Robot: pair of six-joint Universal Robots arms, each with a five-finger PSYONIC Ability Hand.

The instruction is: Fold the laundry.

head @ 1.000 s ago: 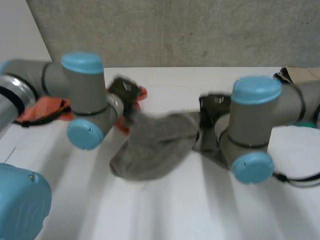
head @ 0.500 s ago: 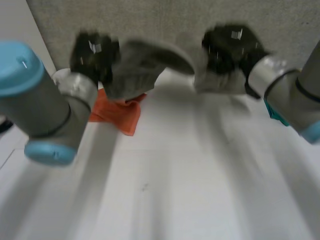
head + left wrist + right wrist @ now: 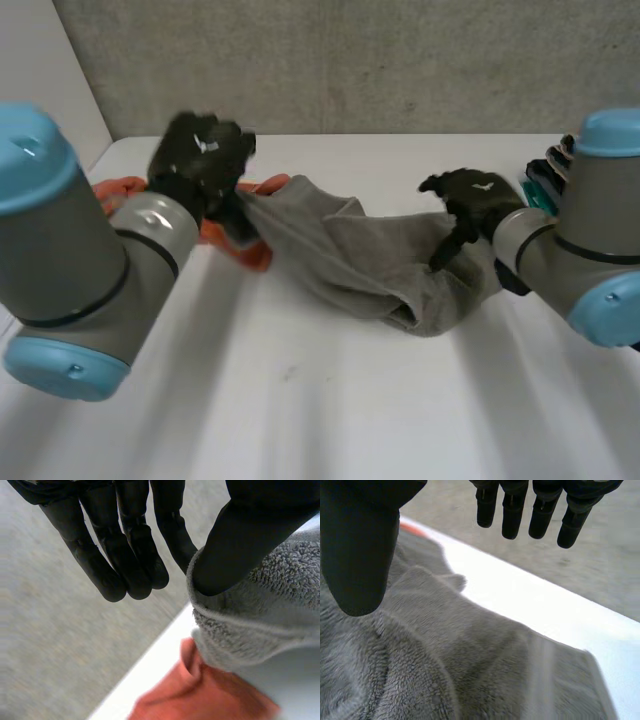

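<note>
Thumb and forefinger of the left hand (image 3: pixel 200 160) are closed on the left corner of the towel (image 3: pixel 350 250). Those of the right hand (image 3: pixel 470 200) hang open over its right end. It lies crumpled mid-surface (image 3: pixel 330 400), left corner over an orange cloth (image 3: pixel 200 697).

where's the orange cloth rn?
Head view: orange cloth lies on the table's left side, below the left hand, at the grey towel's left end.
</note>
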